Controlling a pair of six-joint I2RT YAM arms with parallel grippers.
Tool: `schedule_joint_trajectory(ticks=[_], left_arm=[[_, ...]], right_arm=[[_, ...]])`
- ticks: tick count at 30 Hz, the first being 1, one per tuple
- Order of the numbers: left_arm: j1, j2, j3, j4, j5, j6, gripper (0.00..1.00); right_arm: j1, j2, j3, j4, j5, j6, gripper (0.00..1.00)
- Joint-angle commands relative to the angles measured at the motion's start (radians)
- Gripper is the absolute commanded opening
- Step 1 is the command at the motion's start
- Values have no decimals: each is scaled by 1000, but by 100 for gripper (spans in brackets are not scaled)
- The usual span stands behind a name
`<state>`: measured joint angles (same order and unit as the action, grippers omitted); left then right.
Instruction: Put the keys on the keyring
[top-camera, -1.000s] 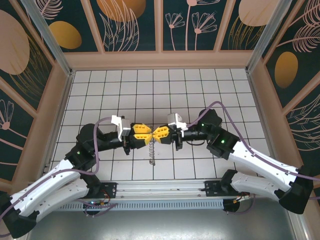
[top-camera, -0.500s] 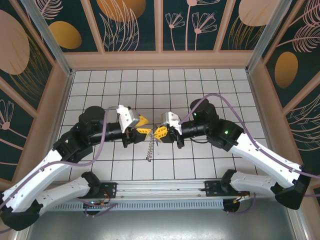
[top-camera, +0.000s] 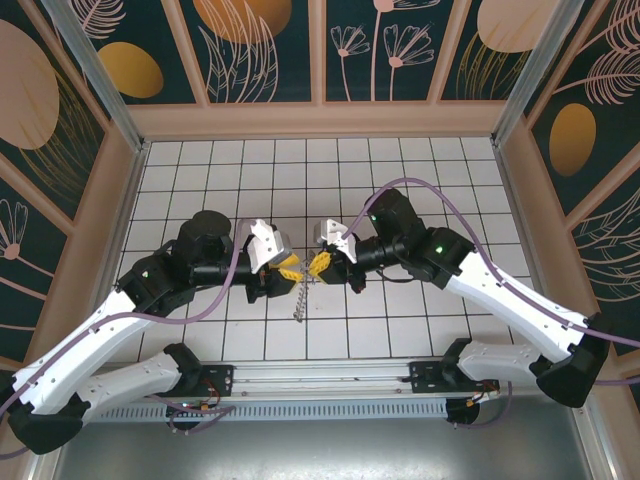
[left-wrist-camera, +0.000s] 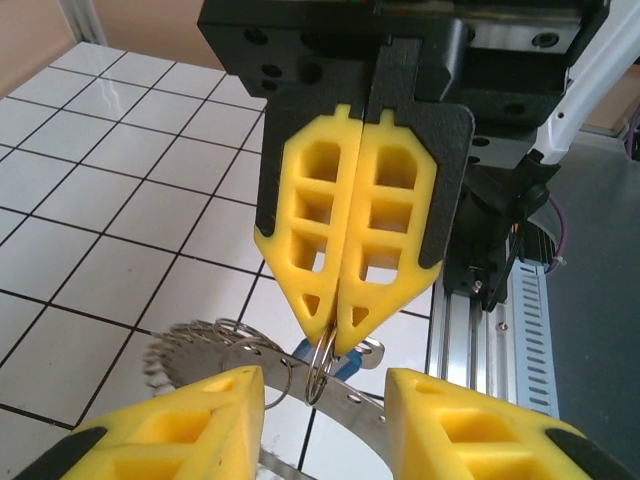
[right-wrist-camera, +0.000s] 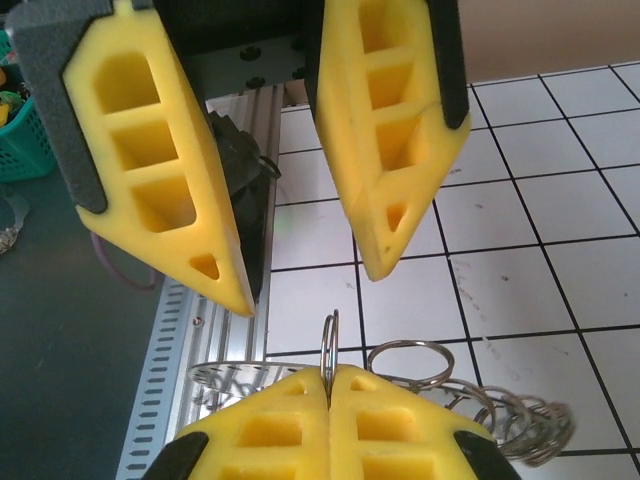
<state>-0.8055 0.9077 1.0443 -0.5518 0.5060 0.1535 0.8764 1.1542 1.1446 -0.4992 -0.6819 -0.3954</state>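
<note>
The keyring hangs between the two grippers in the top view, edge-on (top-camera: 299, 300). In the left wrist view its flat grey band (left-wrist-camera: 352, 408) curves across the bottom, with wire loops (left-wrist-camera: 215, 335) along the rim. My right gripper (left-wrist-camera: 335, 338) (right-wrist-camera: 328, 376) (top-camera: 318, 263) is shut on one upright wire loop (right-wrist-camera: 328, 340). A tiny blue key (left-wrist-camera: 347, 364) shows just behind that loop, by the right fingertips. My left gripper (left-wrist-camera: 322, 380) (right-wrist-camera: 305, 283) (top-camera: 286, 268) is open, with one finger on each side of the pinched loop, touching nothing.
White tiled floor (top-camera: 300, 170) with patterned walls around it. The aluminium rail (top-camera: 320, 378) with the arm bases runs along the near edge. More wire loops (right-wrist-camera: 500, 415) trail to the right in the right wrist view.
Both arms have lifted their elbows and drawn in over the ring. The left gripper's fingers have spread apart. The right gripper still grips the loop, and the ring has shifted slightly left.
</note>
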Motion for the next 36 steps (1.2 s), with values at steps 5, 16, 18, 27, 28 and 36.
schedule_joint_trajectory(ticks=[5, 16, 18, 27, 28, 36], left_arm=[[-6, 3, -2, 20, 52, 15, 29], [-6, 36, -12, 59, 71, 21, 26], [-5, 40, -14, 56, 70, 24, 26], [-6, 51, -34, 76, 77, 30, 7], [-5, 51, -36, 73, 79, 31, 0], [-5, -15, -66, 157, 42, 6, 0]], right_arm=[[-8, 15, 50, 5, -39, -11, 0], [-9, 13, 48, 11, -68, -11, 0], [-11, 14, 49, 11, -70, -11, 0], [-18, 4, 45, 22, -80, -10, 0], [-19, 2, 44, 24, -80, -10, 0], [-21, -19, 22, 45, -87, -4, 0]])
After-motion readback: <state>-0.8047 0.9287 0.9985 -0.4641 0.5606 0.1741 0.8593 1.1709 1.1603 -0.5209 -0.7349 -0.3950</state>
